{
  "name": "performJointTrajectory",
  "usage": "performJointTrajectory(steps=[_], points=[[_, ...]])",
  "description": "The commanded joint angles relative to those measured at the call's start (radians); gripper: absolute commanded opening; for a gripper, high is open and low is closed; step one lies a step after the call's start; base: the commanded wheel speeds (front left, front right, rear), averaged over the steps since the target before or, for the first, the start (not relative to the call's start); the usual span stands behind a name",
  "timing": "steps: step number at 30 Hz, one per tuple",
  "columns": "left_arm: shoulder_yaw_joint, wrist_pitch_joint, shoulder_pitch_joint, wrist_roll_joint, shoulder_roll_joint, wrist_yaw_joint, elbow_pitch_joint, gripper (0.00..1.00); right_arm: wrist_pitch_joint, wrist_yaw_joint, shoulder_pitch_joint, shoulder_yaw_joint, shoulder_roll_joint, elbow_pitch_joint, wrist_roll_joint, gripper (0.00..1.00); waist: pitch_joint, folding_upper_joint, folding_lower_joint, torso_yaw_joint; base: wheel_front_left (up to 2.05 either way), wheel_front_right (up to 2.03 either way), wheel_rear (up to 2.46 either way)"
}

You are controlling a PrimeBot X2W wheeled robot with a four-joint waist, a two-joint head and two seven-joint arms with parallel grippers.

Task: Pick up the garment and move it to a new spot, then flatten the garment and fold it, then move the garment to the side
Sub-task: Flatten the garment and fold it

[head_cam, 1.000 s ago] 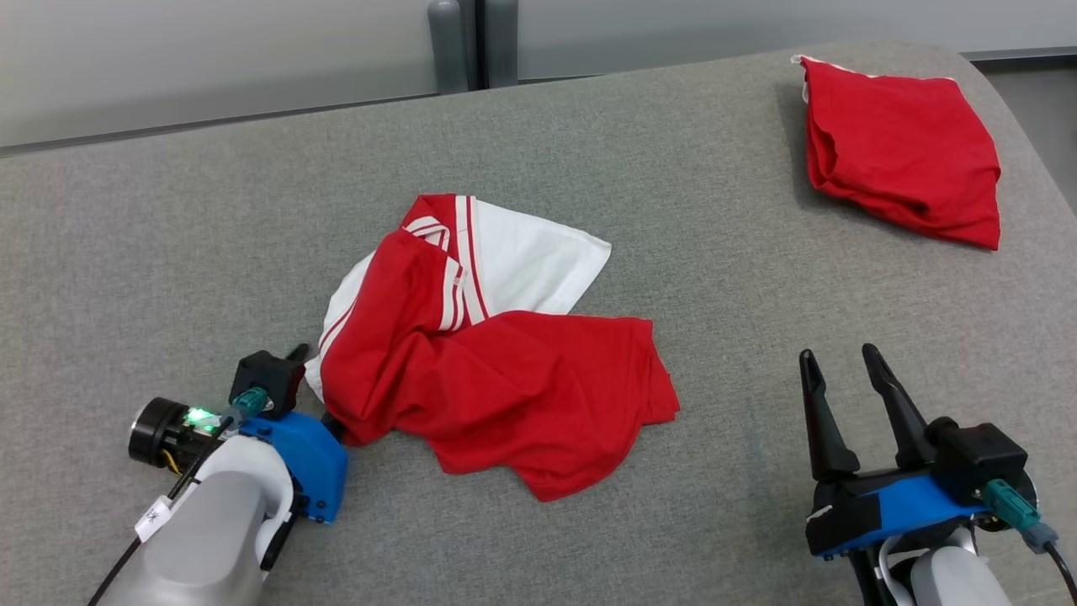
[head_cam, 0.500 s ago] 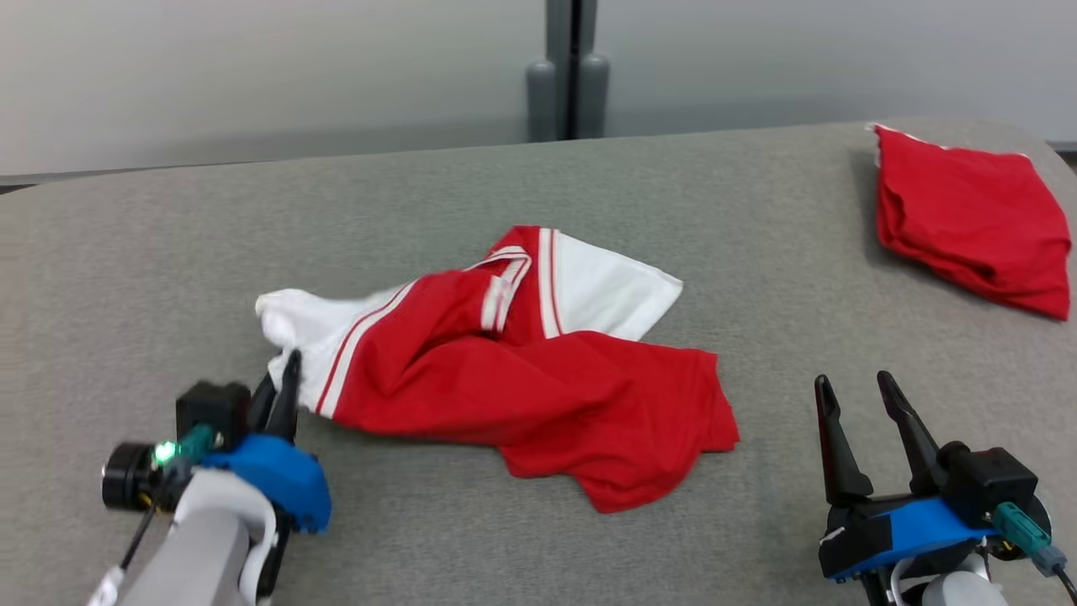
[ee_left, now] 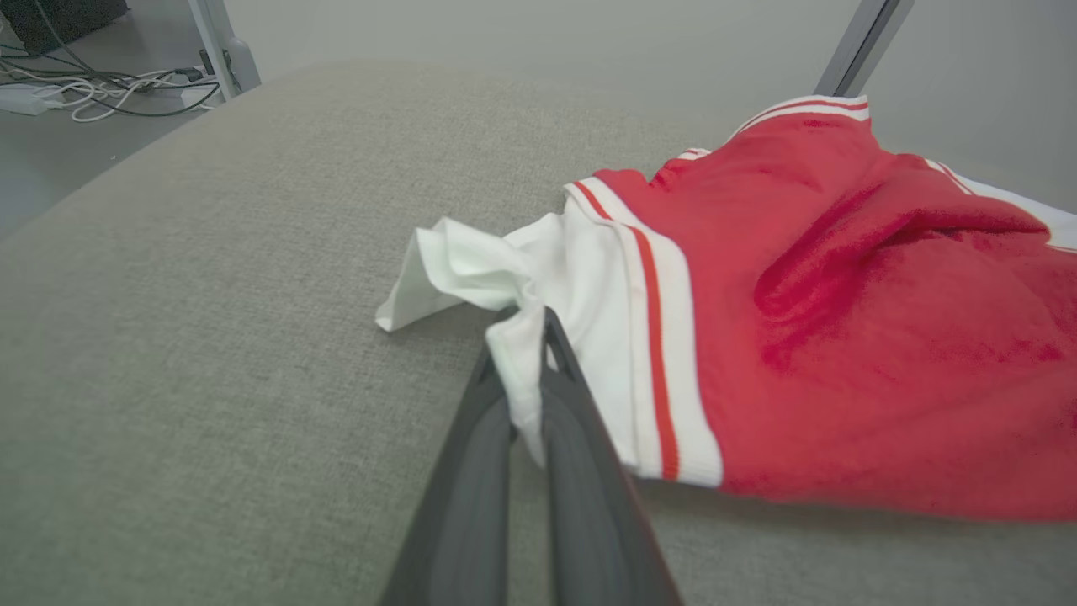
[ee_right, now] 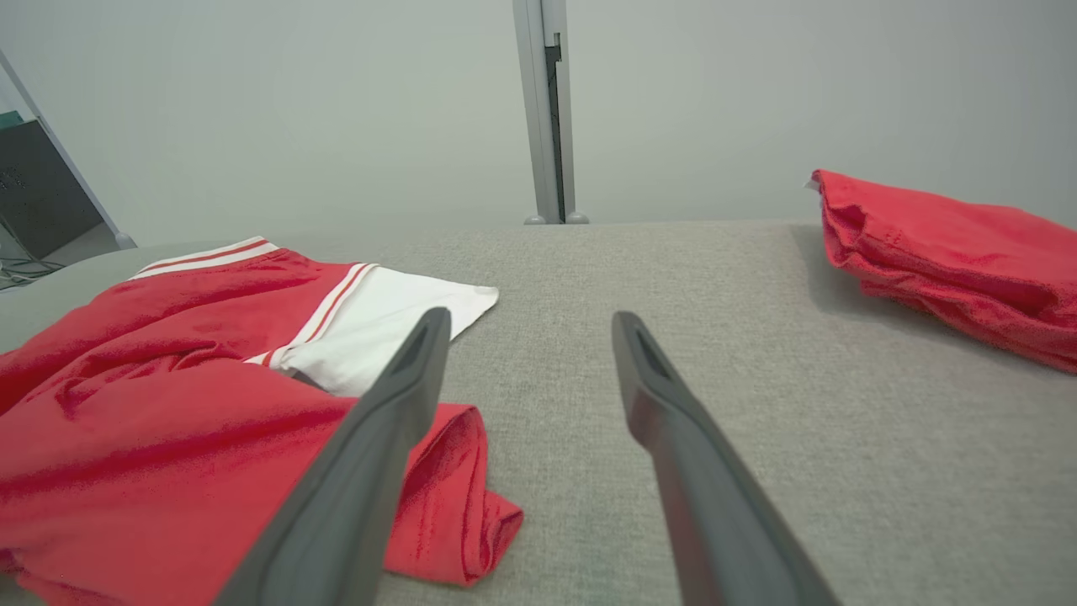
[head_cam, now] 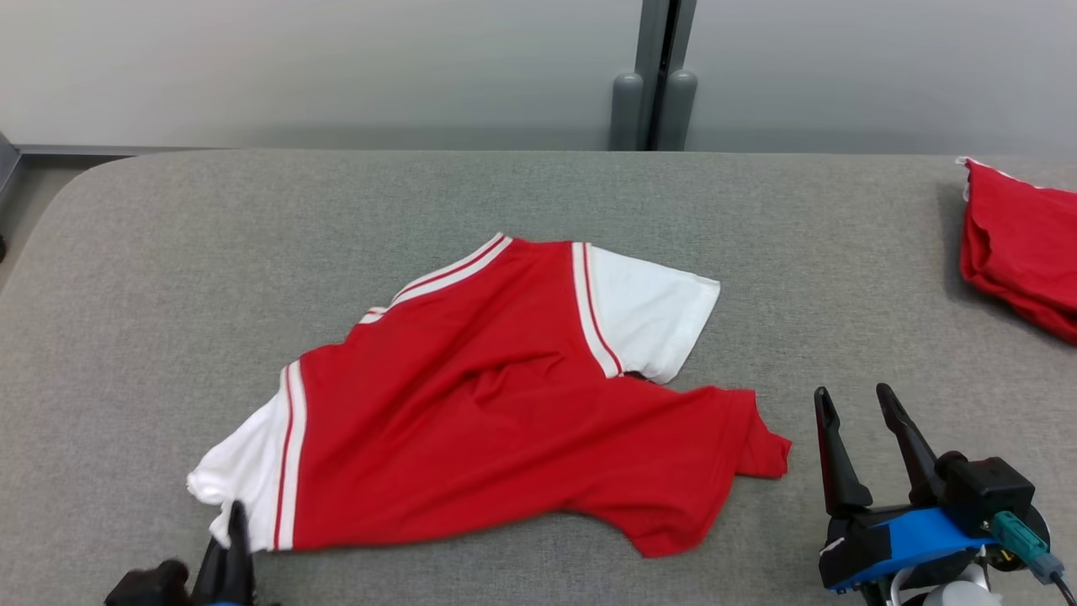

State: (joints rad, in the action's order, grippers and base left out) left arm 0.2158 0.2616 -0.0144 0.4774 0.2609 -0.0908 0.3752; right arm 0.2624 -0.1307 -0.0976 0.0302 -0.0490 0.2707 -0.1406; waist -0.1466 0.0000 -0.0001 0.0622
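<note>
Our left tool (ee_left: 522,335) is clamped on the edge of the white sleeve (ee_left: 454,269) of the red-and-white garment (head_cam: 471,404). The garment lies spread but a little rumpled across the middle of the grey surface (head_cam: 210,236). Our right tool (head_cam: 851,392) sits near the garment's red hem corner, not touching it, with its fingers wide apart and holding nothing. We see a folded red cloth (head_cam: 1022,252) well apart, at the surface's far right edge.

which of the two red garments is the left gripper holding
The red shirt with white sleeves, spread out in the middle: the left gripper is shut on its white sleeve edge. The plain red bundle lies apart at the far right, untouched.
</note>
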Motion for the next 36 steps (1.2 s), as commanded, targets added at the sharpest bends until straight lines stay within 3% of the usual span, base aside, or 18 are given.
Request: performJointTrajectory(steps=[1,7,8,9,14,21,32,36], points=[[-0.032,0.004,-0.035,0.003,-0.003,-0.012,-0.018,0.00,0.004,0.000,0.003,-0.001,-0.003,0.001,0.000,1.00,-0.005,0.0000,0.0001,0.009,0.00,0.00,0.00],[-0.087,0.005,-0.110,-0.013,-0.026,-0.004,-0.041,0.00,0.004,0.000,0.003,0.000,-0.003,0.007,0.000,1.00,-0.006,0.0000,0.0001,0.021,0.00,0.00,0.00],[-0.090,0.005,-0.113,-0.015,-0.030,0.001,-0.037,0.30,0.004,0.000,0.002,-0.002,-0.003,0.009,-0.001,1.00,-0.005,0.0000,0.0001,0.021,0.00,0.00,0.00],[-0.094,0.005,-0.112,-0.024,-0.030,0.001,-0.035,1.00,0.004,0.000,0.001,-0.006,-0.003,0.011,-0.001,1.00,-0.002,0.0000,0.0001,0.018,0.00,0.00,0.00],[-0.158,0.005,-0.095,-0.083,-0.040,-0.005,-0.106,1.00,0.004,0.000,0.002,-0.007,-0.003,0.012,-0.007,1.00,0.007,0.0000,0.0001,0.001,0.00,0.00,0.00],[-0.225,0.005,-0.062,-0.200,-0.063,0.034,-0.238,1.00,0.004,0.000,0.012,-0.003,-0.003,0.017,-0.008,1.00,0.017,0.0000,0.0001,-0.022,0.00,0.00,0.00],[-0.198,0.002,0.288,-0.279,0.028,0.158,-0.174,1.00,0.004,0.000,-0.043,-0.031,-0.003,0.010,-0.012,1.00,-0.036,0.0000,0.0001,-0.103,0.00,0.00,0.00],[-0.149,-0.039,0.450,-0.298,0.094,0.196,-0.113,1.00,0.004,0.000,-0.064,-0.049,-0.003,0.004,-0.027,1.00,-0.068,0.0000,0.0001,-0.160,0.00,0.00,0.00]])
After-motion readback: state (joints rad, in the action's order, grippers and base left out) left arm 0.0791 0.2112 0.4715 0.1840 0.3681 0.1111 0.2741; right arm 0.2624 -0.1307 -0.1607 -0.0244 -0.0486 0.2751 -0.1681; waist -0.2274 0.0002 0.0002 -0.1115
